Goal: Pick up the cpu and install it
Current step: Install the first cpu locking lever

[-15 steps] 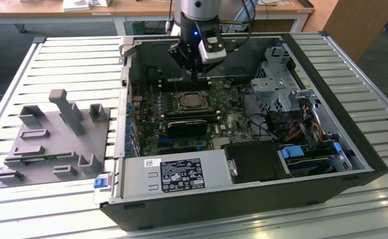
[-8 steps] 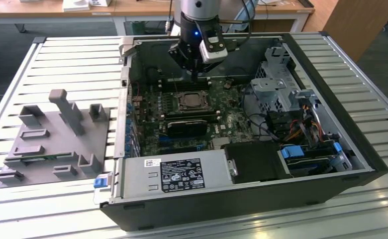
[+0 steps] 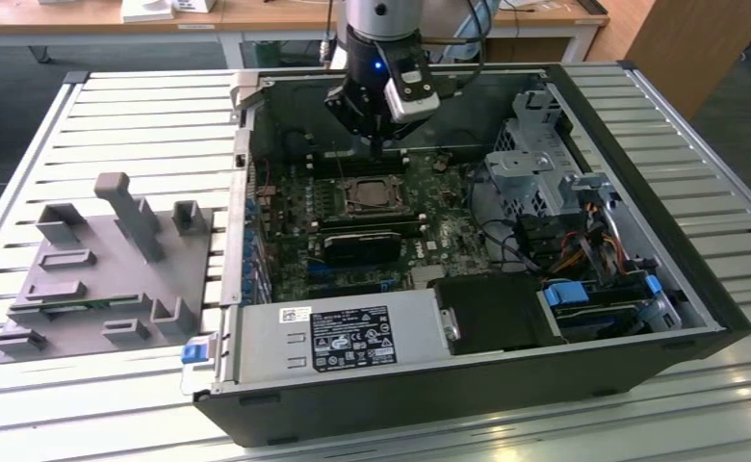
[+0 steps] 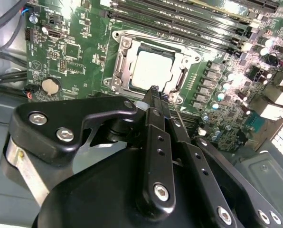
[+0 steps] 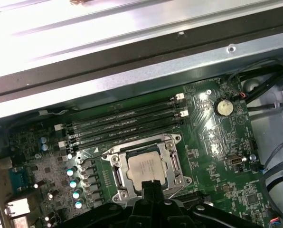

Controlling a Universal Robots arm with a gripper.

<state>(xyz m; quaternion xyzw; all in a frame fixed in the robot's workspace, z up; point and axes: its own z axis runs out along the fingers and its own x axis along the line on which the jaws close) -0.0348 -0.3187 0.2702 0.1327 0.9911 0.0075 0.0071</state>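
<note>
The cpu (image 3: 373,195), a small square chip with a silver top plate, lies flat inside the metal socket frame (image 4: 124,64) on the green motherboard (image 3: 447,226) of the open computer case. Both wrist views show it too, cpu (image 4: 151,71) and cpu (image 5: 146,167). My gripper (image 3: 375,149) hangs just above the board, beside the far edge of the socket in the exterior view. Its black fingers (image 4: 153,133) meet at the tips, and the gripper (image 4: 154,91) is shut with nothing between them. The gripper (image 5: 148,186) tip covers one edge of the socket frame.
A grey fixture tray (image 3: 106,269) with upright posts stands at the exterior view's left of the case. Inside the case are a black heatsink block (image 3: 360,245), memory slots (image 5: 122,126), a power supply (image 3: 337,337), a drive cage (image 3: 530,154) and loose cables (image 3: 582,241).
</note>
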